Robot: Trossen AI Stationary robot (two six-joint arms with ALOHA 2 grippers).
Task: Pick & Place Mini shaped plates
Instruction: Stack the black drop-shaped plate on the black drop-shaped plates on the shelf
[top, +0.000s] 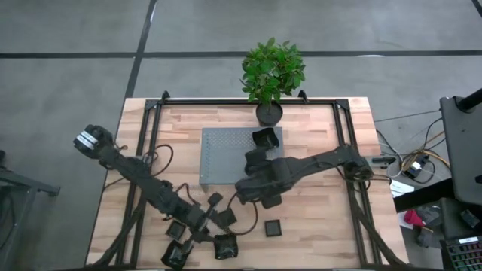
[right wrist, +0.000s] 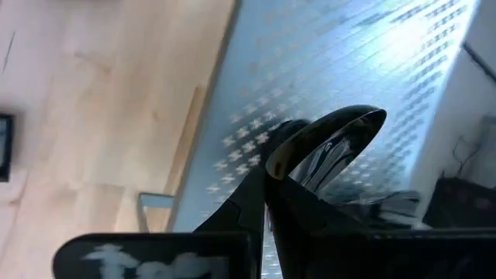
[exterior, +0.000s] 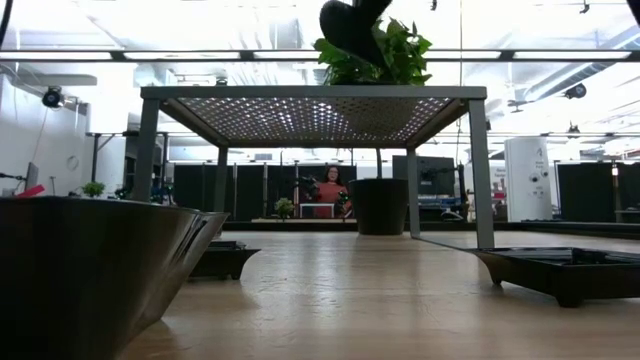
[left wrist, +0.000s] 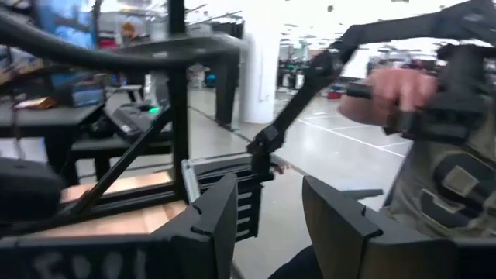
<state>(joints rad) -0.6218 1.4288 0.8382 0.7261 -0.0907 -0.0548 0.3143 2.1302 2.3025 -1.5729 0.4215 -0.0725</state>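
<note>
1. The right gripper point(right wrist: 267, 182) has its fingers pinched together on the rim of a small black plate point(right wrist: 329, 147), which it holds above the grey perforated platform point(top: 222, 154).
2. In the high view this held plate point(top: 256, 160) sits over the platform's right part, and another small black plate point(top: 265, 138) lies near the platform's far right corner.
3. From table height the held plate point(exterior: 348, 30) shows above the platform top point(exterior: 310, 93), in front of the potted plant point(exterior: 385, 55).
4. The left gripper point(left wrist: 267, 213) is at the table's near edge, left of centre, with its fingers partly open and nothing between them.
5. A person's hand point(left wrist: 391, 93) shows beyond the left gripper, on a dark bar off the table.
6. Several more small black plates lie on the wooden table point(top: 316, 218) near its front edge: a square one point(top: 273, 228) right of centre, and others point(top: 226, 245) close around the left gripper.
7. The plant stands in a black pot point(top: 269, 113) at the table's far edge, just behind the platform.
</note>
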